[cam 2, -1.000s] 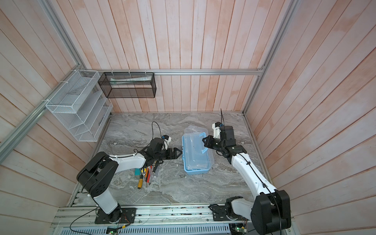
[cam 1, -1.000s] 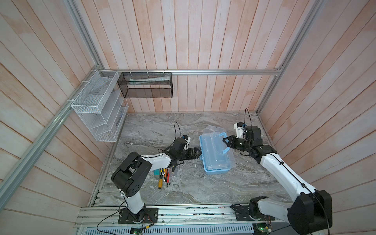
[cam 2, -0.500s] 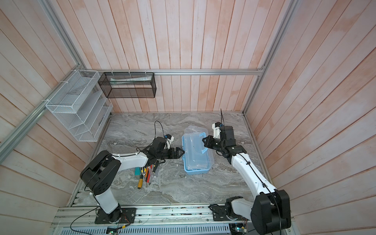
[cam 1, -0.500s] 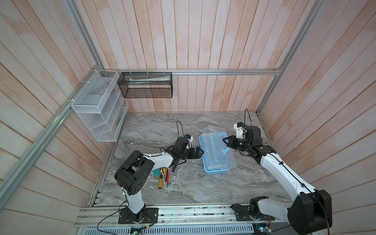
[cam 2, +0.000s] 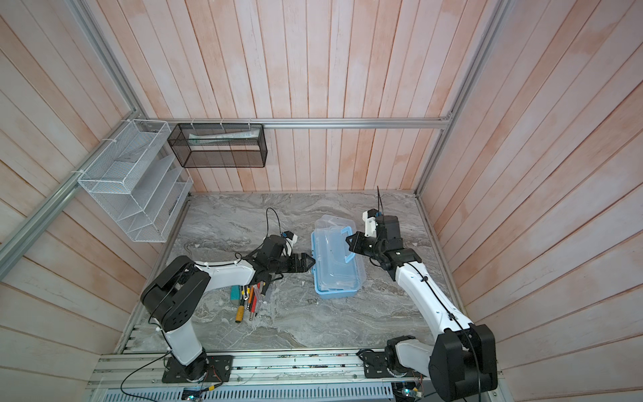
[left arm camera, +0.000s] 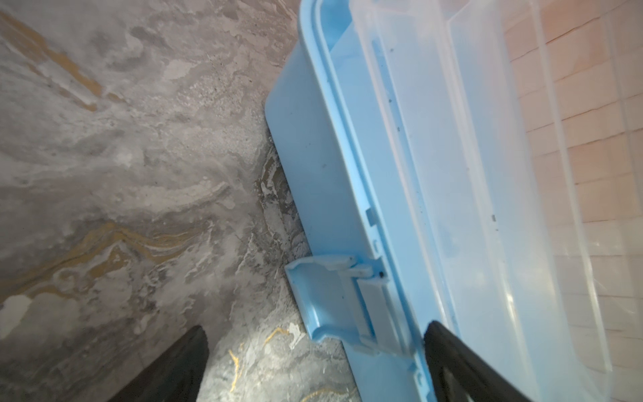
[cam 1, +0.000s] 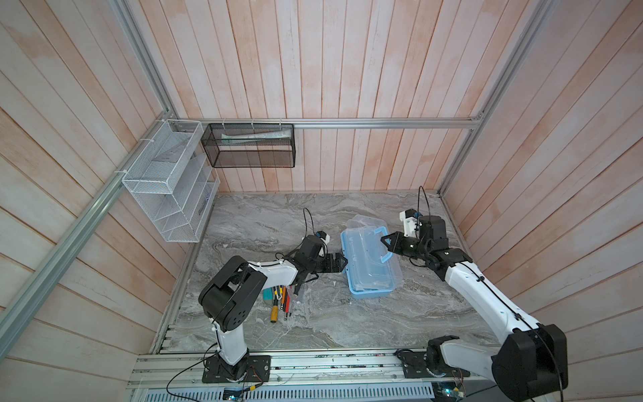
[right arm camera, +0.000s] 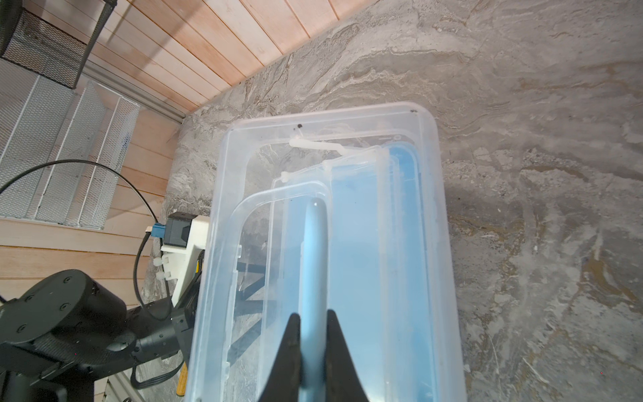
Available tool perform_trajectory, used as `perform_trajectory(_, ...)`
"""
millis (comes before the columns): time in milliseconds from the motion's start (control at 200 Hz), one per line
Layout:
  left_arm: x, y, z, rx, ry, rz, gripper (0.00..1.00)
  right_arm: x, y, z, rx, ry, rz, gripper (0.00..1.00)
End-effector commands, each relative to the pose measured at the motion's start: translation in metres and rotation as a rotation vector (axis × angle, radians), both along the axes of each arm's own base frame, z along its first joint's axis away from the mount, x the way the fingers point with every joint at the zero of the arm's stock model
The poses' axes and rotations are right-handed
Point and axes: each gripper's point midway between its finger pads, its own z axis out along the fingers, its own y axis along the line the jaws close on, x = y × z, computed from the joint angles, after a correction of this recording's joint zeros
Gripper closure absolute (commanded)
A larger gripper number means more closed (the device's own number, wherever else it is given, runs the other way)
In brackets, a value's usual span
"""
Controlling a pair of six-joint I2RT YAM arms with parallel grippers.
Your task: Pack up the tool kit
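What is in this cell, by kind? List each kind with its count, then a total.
Grippers: 2, the left gripper and the right gripper
Tool kit: 1
Mesh wall holders: 2, the white wire rack and the black basket
Loose tool pile: 1, single tools too small to count
Total: 6

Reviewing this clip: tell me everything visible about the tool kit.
The tool kit is a rectangular pale-blue plastic case with a translucent clear lid and clear trays inside, sitting on the grey marbled tabletop. The lid looks lifted ajar. The right gripper is shut on its blue loop handle. Its side latch hangs open, flanked by the open left gripper; contact unclear.
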Motion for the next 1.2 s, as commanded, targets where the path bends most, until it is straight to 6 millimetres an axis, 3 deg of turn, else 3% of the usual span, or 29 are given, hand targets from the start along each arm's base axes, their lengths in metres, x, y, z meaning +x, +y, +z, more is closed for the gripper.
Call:
perform_trajectory(0, 0.002, -0.007, -0.002, -0.002, -0.002, -0.015, 0.02, 0.006, 0.008, 0.025, 0.022, -0.090, 0.031, 1.00)
perform_trajectory(160, 0.004, -0.012, 0.003, -0.021, -0.005, -0.024, 0.01, 0.005, 0.008, 0.022, 0.022, -0.085, 0.035, 1.00)
perform_trajectory(345, 0.004, -0.003, -0.016, 0.056, 0.042, 0.005, 0.01, 0.006, 0.001, 0.028, -0.029, -0.097, 0.020, 1.00)
perform_trajectory(615, -0.001, 0.005, -0.034, 0.101, 0.076, 0.018, 0.02, 0.007, -0.059, 0.013, -0.233, -0.042, -0.118, 0.96)
perform_trajectory(695, -0.002, 0.006, -0.035, 0.104, 0.078, 0.022, 0.02, 0.006, -0.078, 0.009, -0.241, -0.027, -0.163, 0.85)
perform_trajectory(795, -0.002, 0.005, -0.034, 0.097, 0.079, 0.020, 0.02, 0.003, -0.097, 0.002, -0.262, 0.001, -0.206, 0.79)
perform_trajectory(850, -0.002, 0.005, -0.035, 0.094, 0.080, 0.018, 0.02, 0.002, -0.106, 0.000, -0.276, 0.012, -0.229, 0.70)
perform_trajectory(895, -0.002, 0.004, -0.035, 0.092, 0.080, 0.016, 0.02, 0.002, -0.111, -0.001, -0.285, 0.016, -0.243, 0.65)
perform_trajectory(1095, -0.003, 0.002, -0.036, 0.086, 0.082, 0.006, 0.02, -0.002, -0.129, -0.011, -0.330, 0.051, -0.295, 0.67)
perform_trajectory(1195, -0.002, 0.000, -0.036, 0.079, 0.084, 0.004, 0.02, -0.001, -0.118, -0.007, -0.291, 0.040, -0.242, 0.66)
